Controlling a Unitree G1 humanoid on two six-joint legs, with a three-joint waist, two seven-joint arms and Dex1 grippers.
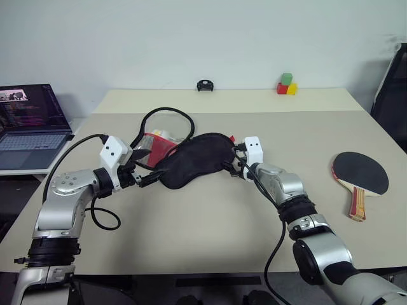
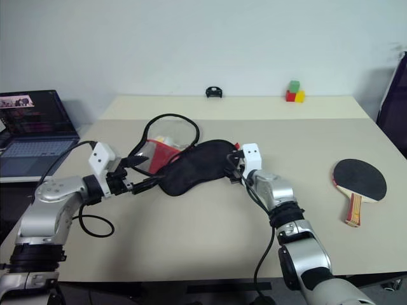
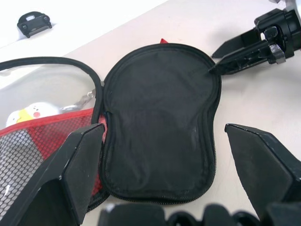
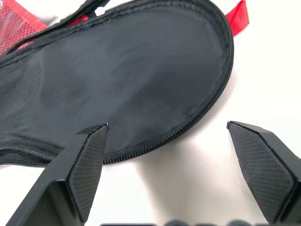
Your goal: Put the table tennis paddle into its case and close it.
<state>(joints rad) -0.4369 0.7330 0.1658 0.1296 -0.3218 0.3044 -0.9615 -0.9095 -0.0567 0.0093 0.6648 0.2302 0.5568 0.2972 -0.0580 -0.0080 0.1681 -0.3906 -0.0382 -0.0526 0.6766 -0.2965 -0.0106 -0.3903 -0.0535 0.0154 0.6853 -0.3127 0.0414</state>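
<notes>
Paddle (image 1: 360, 173) lies on the bench (image 1: 210, 229) well off to the right of both jaws, untouched. Case (image 1: 194, 159) sits unzipped between the left gripper (image 1: 147, 179) and right gripper (image 1: 235, 166), both spread wide and empty. Next, probably: hold the case open, then fetch the paddle.

The case (image 1: 191, 159) lies unzipped and spread flat between the left gripper (image 1: 147, 180), at its narrow end, and the right gripper (image 1: 233, 166), at its rounded end, both with fingers spread, while the table tennis paddle (image 1: 360, 175) rests well off beyond the right gripper.
</notes>
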